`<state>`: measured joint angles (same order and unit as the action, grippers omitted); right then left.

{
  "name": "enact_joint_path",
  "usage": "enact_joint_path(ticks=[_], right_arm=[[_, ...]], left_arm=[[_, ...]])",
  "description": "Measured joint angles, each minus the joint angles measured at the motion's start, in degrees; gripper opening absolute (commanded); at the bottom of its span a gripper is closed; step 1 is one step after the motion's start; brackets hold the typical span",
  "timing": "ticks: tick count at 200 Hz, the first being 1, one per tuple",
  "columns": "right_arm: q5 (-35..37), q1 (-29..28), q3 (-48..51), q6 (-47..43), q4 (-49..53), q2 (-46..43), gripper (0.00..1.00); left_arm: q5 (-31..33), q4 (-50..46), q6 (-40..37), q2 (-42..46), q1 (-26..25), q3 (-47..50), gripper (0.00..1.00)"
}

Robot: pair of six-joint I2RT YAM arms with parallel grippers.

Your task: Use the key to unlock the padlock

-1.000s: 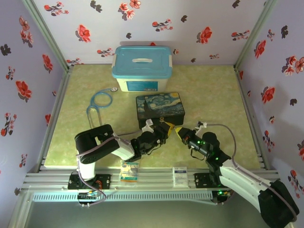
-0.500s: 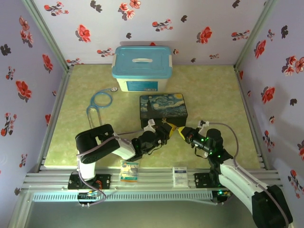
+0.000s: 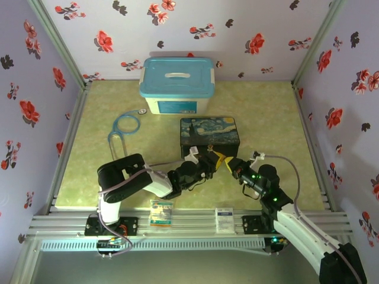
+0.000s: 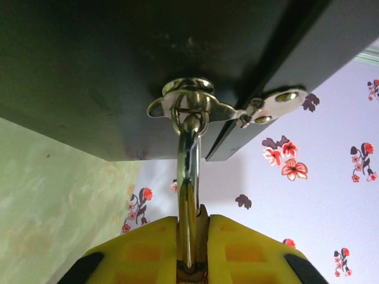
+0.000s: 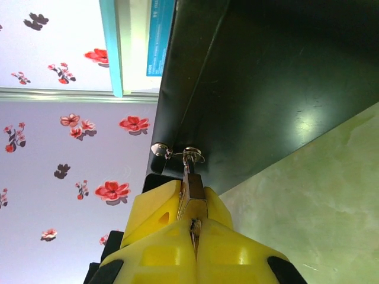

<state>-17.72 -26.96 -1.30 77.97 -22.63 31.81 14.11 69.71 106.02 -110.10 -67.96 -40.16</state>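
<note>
The painted starry box (image 3: pixel 210 136) stands mid-table, dark and close in both wrist views (image 4: pixel 118 71) (image 5: pixel 272 89). The padlock (image 4: pixel 190 177) hangs by its silver shackle from the box's hasp ring (image 4: pixel 188 106). My left gripper (image 4: pixel 192 242) is shut on its brass body, yellow fingers (image 4: pixel 142 248) on either side. In the right wrist view the brass body (image 5: pixel 194 194) sits between those left fingers (image 5: pixel 155 204), and my right gripper (image 5: pixel 194 236) is shut on the thin key (image 5: pixel 193 226), which meets the padlock's bottom. From above, both grippers (image 3: pixel 208 160) (image 3: pixel 230 165) meet at the padlock (image 3: pixel 216 155).
A white bin with a blue lid (image 3: pixel 176 83) stands at the back. A blue stethoscope (image 3: pixel 123 127) lies to the left. Two small packets (image 3: pixel 161 213) (image 3: pixel 224 217) rest on the near rail. Flowered walls close in the sides.
The starry box has slid to the right and turned slightly. Both grippers moved right with it, still joined at the padlock.
</note>
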Motion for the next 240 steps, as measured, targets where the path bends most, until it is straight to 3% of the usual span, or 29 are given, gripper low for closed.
enact_joint_path(ticks=[54, 85, 116, 152, 174, 206, 240], right_arm=[[3.1, -1.9, -1.0, -1.5, -0.2, 4.5, 0.0], [6.2, -4.4, -3.2, -2.8, -0.7, 10.1, 0.26], [7.1, -4.7, -3.2, -3.6, 0.6, 9.8, 0.37], [7.0, -5.4, -3.3, -4.6, 3.5, 6.0, 0.42], [7.0, -5.4, -3.4, -5.7, 8.0, 4.1, 0.37], [7.0, -5.4, -3.5, -6.4, 11.9, 1.7, 0.11], [7.0, -5.4, -3.3, -6.2, 12.0, 1.4, 0.08]], left_arm=[[0.0, -0.9, 0.2, -1.7, 0.2, -0.7, 0.0], [0.6, -0.8, 0.5, -2.4, 0.6, -0.7, 0.0], [1.4, 0.4, 0.3, -2.4, 0.5, 0.0, 0.0], [1.5, 2.0, 0.9, -4.0, -0.5, 1.8, 0.0], [1.6, 2.3, 1.4, -5.2, -0.7, 2.1, 0.0], [1.6, 2.4, 1.5, -5.2, -0.5, 2.7, 0.0], [1.5, 2.6, 1.5, -5.2, -0.4, 2.7, 0.0]])
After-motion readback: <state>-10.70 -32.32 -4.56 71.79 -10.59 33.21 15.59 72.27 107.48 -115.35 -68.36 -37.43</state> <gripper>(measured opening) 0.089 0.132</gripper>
